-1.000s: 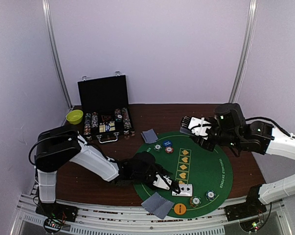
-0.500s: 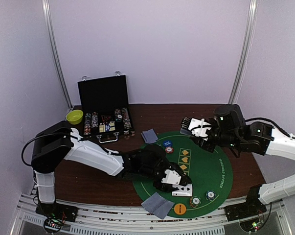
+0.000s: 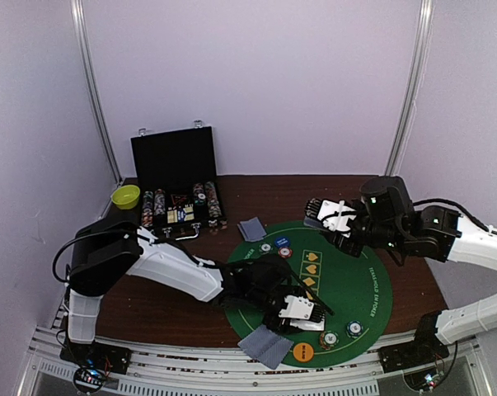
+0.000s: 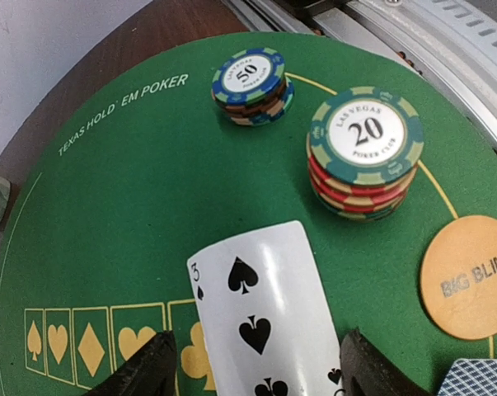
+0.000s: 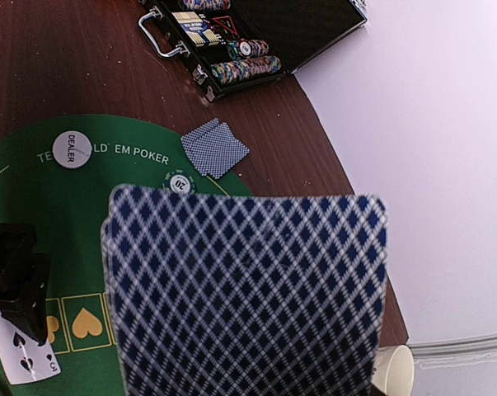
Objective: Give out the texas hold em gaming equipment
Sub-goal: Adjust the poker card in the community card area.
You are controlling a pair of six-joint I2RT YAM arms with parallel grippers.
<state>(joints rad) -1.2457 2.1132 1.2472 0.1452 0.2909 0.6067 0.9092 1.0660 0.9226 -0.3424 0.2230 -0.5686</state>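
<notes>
Cards: 3 of spades [image 4: 260, 305] flat on mat [image 4: 133, 206], deck [image 5: 248, 297] in R grip.
L gripper [image 4: 258, 371] released, jaws wide either side of that face-up card; 20-chip stack [image 4: 363, 153] and orange disc [image 4: 471, 276] near it on the green. R gripper [image 3: 329, 216] clenched on blue-backed deck, near mat's far edge.

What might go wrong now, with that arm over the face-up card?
The open left gripper straddles the three of spades; a crooked retreat might drag it askew. The tall chip stack topped by a 20 stands close, so a sideways swing may topple it. The right gripper holds the deck aloft; loose cards might slip out.
</notes>
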